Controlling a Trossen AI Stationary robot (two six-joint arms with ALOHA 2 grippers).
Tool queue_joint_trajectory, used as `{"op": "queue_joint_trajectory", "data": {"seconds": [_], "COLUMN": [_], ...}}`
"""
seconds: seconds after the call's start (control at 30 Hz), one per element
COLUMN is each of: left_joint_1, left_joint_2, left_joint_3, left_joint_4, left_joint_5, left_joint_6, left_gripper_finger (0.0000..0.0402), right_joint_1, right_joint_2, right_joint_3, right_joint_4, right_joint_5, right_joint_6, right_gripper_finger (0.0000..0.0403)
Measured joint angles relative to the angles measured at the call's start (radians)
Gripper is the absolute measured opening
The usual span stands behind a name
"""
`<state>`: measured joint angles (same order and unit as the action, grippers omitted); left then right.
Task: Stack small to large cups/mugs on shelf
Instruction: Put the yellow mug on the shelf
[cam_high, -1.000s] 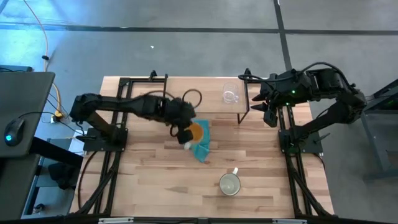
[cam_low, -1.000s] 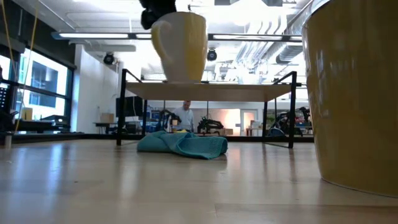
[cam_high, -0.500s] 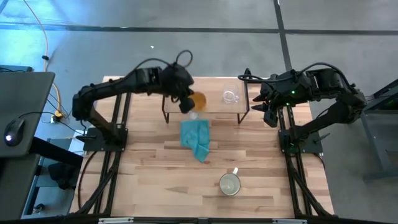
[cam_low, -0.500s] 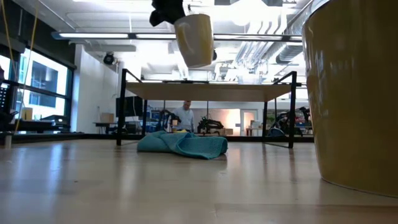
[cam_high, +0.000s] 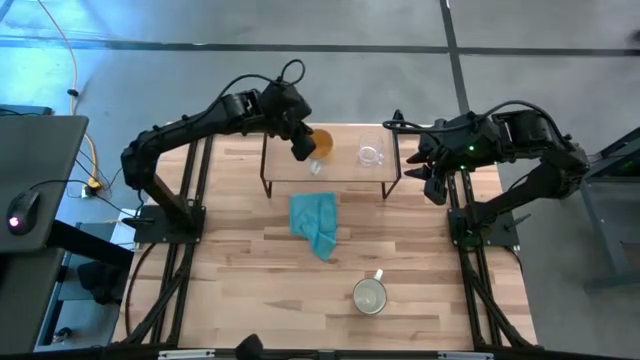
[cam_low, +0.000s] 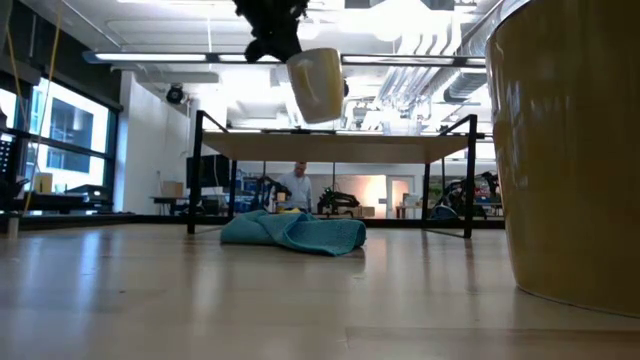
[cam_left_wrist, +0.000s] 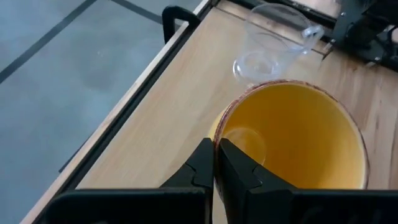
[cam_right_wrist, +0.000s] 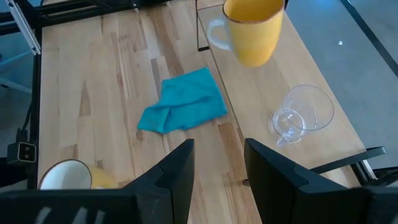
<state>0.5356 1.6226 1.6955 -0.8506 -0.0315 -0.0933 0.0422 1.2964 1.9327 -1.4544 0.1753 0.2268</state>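
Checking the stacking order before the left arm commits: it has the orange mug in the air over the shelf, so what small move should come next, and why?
Probably shift the orange mug toward the glass cup. The left end effector grips its rim, holding it tilted above the shelf. The glass cup stands upright there. The right end effector waits open.

Grey concrete floor (cam_high: 300, 70) with dark seams around the wooden table (cam_high: 240, 280). At the left edge, a dark desk (cam_high: 40, 190) carrying a mouse (cam_high: 13, 221) lit red, beside an orange cable (cam_high: 70, 60). Beyond the table, an open hall under long ceiling strip lights (cam_low: 160, 57) and pipework (cam_low: 410, 80). Tall windows (cam_low: 60, 135) at left. A person (cam_low: 297, 186) among distant equipment.
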Motion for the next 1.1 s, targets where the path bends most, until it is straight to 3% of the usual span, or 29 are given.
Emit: {"op": "queue_joint_trajectory", "data": {"seconds": [1.1], "left_joint_1": [0.027], "left_joint_2": [0.100], "left_joint_3": [0.010], "left_joint_4": [0.056], "left_joint_5": [0.005], "left_joint_6": [0.033], "left_gripper_finger": [0.0000], "right_joint_1": [0.000], "right_joint_2": [0.000], "right_joint_3": [0.000], "right_joint_4": [0.000], "right_joint_5": [0.003], "right_joint_6": [0.000], "right_gripper_finger": [0.0133]}}
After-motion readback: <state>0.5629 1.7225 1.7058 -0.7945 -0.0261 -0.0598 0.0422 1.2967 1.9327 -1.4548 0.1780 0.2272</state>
